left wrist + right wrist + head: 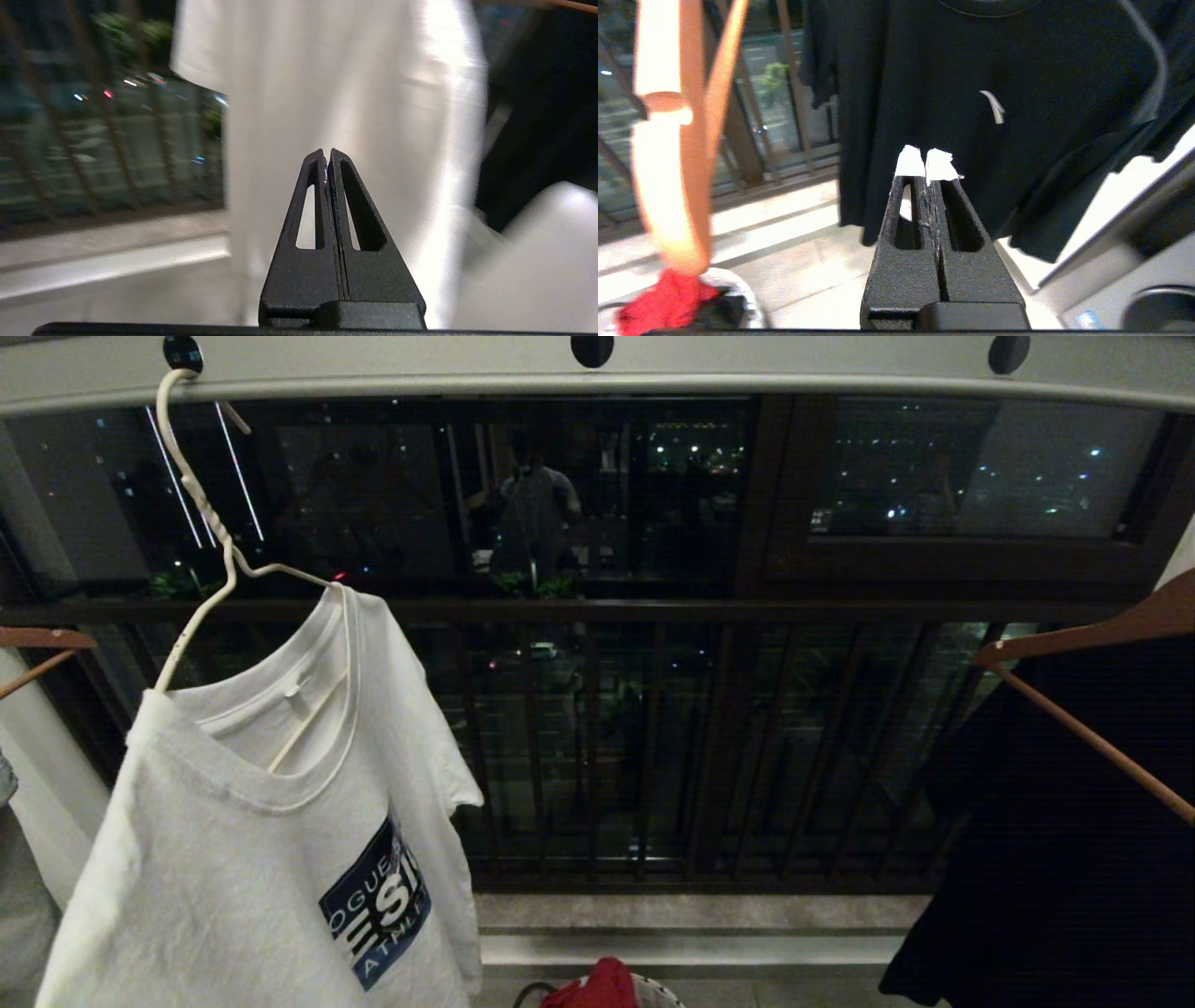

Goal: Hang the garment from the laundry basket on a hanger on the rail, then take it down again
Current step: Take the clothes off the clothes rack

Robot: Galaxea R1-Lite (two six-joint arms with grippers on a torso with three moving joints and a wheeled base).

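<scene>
The white garment (233, 859) with its dark blue chest print hangs on the thin white wire hanger (201, 504). The hanger's hook sits in a black hole of the pale grey rail (747, 369), at the upper left of the head view. Only a bit of the laundry basket (665, 994) shows at the bottom edge. Neither arm appears in the head view. In the left wrist view my left gripper (327, 151) is shut and empty, apart from the garment (350, 93) hanging in front of it. My right gripper (927, 161), white-taped at the tips, is shut on nothing, with the basket (742, 303) low beside it.
A red cloth (593, 987) lies in the basket. A black garment (1055, 859) hangs on a brown wooden hanger (1083, 644) at the right, right in front of the right gripper. Another wooden hanger (37, 644) shows at the left edge. A dark railing (597, 747) stands behind.
</scene>
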